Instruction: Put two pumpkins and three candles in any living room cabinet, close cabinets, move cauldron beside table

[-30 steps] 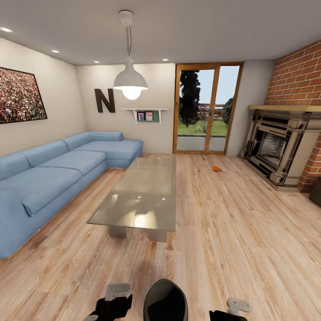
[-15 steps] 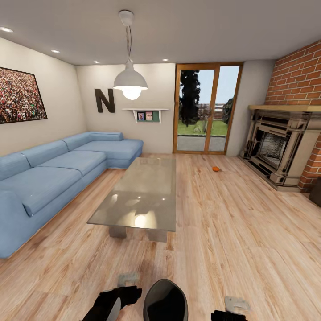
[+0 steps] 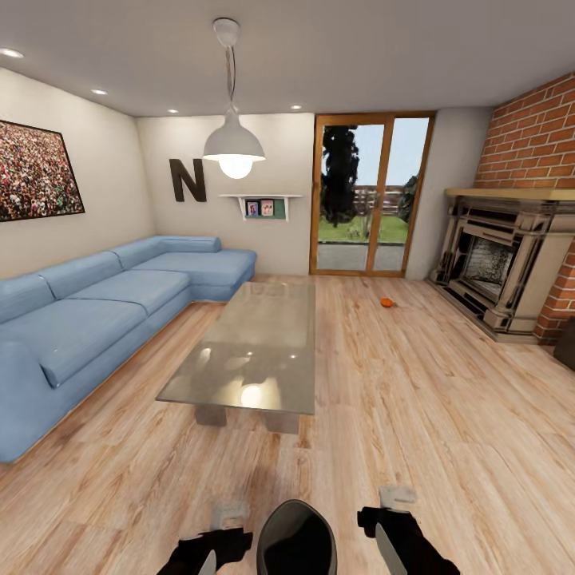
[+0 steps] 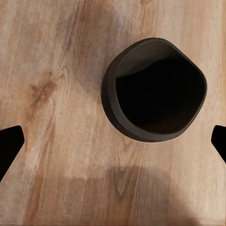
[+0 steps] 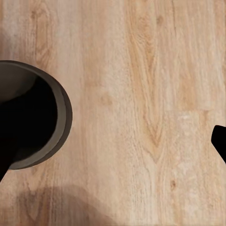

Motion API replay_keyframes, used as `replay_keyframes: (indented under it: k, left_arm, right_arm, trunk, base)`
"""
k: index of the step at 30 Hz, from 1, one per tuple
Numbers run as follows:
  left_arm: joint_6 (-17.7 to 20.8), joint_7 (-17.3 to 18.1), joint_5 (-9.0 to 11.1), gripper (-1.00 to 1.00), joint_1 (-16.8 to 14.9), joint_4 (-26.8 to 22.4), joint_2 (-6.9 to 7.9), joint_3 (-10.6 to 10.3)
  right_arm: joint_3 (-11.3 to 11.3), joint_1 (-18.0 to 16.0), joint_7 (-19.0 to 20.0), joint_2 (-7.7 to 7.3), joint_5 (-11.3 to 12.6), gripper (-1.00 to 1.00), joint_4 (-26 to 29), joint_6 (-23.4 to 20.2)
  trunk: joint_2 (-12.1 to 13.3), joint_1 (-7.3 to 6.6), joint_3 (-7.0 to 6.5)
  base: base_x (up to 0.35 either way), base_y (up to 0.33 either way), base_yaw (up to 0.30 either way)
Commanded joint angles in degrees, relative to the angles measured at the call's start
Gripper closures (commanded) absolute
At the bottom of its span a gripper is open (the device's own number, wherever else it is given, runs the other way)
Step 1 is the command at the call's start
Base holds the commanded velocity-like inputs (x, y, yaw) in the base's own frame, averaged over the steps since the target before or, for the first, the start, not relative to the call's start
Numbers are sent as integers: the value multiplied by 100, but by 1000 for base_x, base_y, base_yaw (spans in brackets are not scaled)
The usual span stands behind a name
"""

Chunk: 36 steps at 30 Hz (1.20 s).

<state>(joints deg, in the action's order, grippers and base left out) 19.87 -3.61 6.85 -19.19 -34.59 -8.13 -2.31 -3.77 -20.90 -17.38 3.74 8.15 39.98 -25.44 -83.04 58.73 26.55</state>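
Observation:
The black cauldron [image 4: 155,89] stands on the wood floor, below and between my two arms; its rim also shows in the right wrist view [image 5: 56,122]. My left gripper [image 4: 113,141] hangs open over the floor beside it, holding nothing. My right gripper [image 5: 113,150] is open too, over bare floor next to the pot. In the head view both the left gripper [image 3: 228,523] and the right gripper [image 3: 393,505] sit at the bottom edge. One orange pumpkin [image 3: 386,302] lies far off on the floor near the fireplace. The low table [image 3: 255,351] stands ahead. The candles are out of view.
A blue corner sofa [image 3: 96,311] lines the left wall. A stone fireplace [image 3: 503,271] on a brick wall is at the right, glass doors [image 3: 367,196] at the back. A sliver of dark brown furniture [image 3: 567,343] shows at the right edge. Open floor lies right of the table.
My right arm has risen and swung inward toward the middle of the head view. The left arm shifted slightly inward. The room and the camera have not moved.

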Motion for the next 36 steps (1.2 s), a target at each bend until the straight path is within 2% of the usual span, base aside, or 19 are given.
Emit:
replay_keyframes:
  k: [1,3,6,10,23,33,35,36]
  left_arm:
    - [25,-40,57,-100,0,20,7,-24]
    - [6,-42,58,-100,2,53,14,-19]
    - [-148,-43,67,-100,3,70,27,0]
    - [-391,-43,68,-100,11,74,45,31]
    - [-427,-43,61,-100,12,0,50,42]
    - [-431,-43,54,-100,12,21,49,7]
    - [-434,-40,54,-100,12,48,49,-4]
    - [-437,-37,49,-100,12,61,49,-9]
  right_arm:
    - [-32,-64,-54,55,54,-100,-104,-8]
    - [-56,-194,-53,175,50,-100,-350,53]
    - [-195,-364,-54,250,53,-100,-717,169]
    - [-273,-433,-55,274,55,-100,-876,214]
    - [-282,-441,-55,279,57,-100,-903,224]
    - [-314,-441,-19,337,56,-100,-907,224]
    - [-484,-441,-9,356,66,-100,-911,227]
    - [-649,-441,-5,365,81,-100,-912,230]
  trunk:
    - [-4,0,7]
    - [-4,0,7]
    - [-4,0,7]
    - [-4,0,7]
    - [-4,0,7]
    - [-405,219,186]
    - [-485,263,222]
    - [-525,285,240]
  base:
    - [0,0,0]
    - [0,0,0]
    - [0,0,0]
    - [0,0,0]
    - [0,0,0]
    - [0,0,0]
    - [0,0,0]
    - [0,0,0]
